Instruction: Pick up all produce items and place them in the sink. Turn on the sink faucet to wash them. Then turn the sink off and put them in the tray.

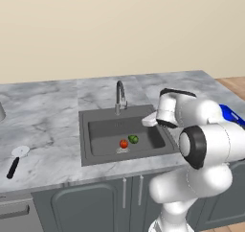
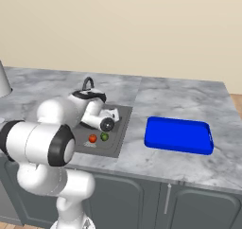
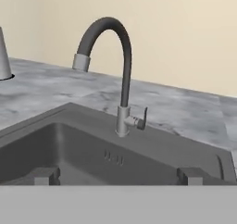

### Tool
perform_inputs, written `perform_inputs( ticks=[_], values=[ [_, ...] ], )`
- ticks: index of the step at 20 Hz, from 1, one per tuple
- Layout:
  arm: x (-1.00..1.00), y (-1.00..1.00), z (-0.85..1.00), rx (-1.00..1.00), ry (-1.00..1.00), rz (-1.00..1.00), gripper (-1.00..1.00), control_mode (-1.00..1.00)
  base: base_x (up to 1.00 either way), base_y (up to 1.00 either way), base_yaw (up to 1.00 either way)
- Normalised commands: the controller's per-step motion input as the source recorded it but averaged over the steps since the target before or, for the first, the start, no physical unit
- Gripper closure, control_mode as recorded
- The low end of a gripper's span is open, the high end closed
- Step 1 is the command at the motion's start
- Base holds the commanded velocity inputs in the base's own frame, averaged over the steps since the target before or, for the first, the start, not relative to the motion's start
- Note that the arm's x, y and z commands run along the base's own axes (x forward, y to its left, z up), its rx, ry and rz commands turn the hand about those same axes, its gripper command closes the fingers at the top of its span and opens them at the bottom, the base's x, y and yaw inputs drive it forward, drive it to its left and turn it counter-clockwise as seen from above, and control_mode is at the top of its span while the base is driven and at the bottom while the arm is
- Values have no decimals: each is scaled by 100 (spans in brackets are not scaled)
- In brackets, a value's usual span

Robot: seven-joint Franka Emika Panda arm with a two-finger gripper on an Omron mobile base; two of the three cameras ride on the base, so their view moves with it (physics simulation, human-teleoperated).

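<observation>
**Facing the faucet over the sink**

Facing the faucet (image 3: 121,79), the hand camera gives a close look that the base views lack: a dark curved spout on a grey metal stem, with a small lever at 3 o'clock of the stem's base, all standing on the sink's back rim. The two finger tips (image 3: 46,176) are seen far apart at the bottom, so the gripper (image 3: 118,177) is spread wide and nothing is held.

In the left base view the two produce items are shown in the sink (image 1: 95,130): the tomato (image 1: 124,143), red-orange and round, and the green item (image 1: 133,139) just beside it at 2 o'clock, both near the drain. A black-handled utensil (image 1: 15,161) is seen on the counter at 9 o'clock of the sink.

The right base view alone gives the whole tray (image 2: 178,135), bright blue and flat, lying on the counter at 3 o'clock of the sink.

The arm is bent at the elbow, with the hand held level above the sink's right part and pointed toward the faucet.
</observation>
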Motion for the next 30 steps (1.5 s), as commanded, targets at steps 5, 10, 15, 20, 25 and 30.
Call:
perform_inputs(
  ticks=[5, 10, 15, 20, 25, 30],
  values=[
    [0, -8, 30, 15, -17, 1, -100, -100, 0, 0, 0],
    [0, -5, 41, 6, -14, 8, -100, -100, 0, 0, 0],
    [0, -3, 33, 0, -3, 12, -100, -100, 0, 0, 0],
    [8, -1, 2, 0, 0, 11, -100, -100, 0, 0, 0],
    [16, 0, 0, 1, 0, 3, -100, -100, 0, 0, 0],
    [16, 1, -5, 0, -1, 0, -100, -100, 0, 0, 0]
  ],
)
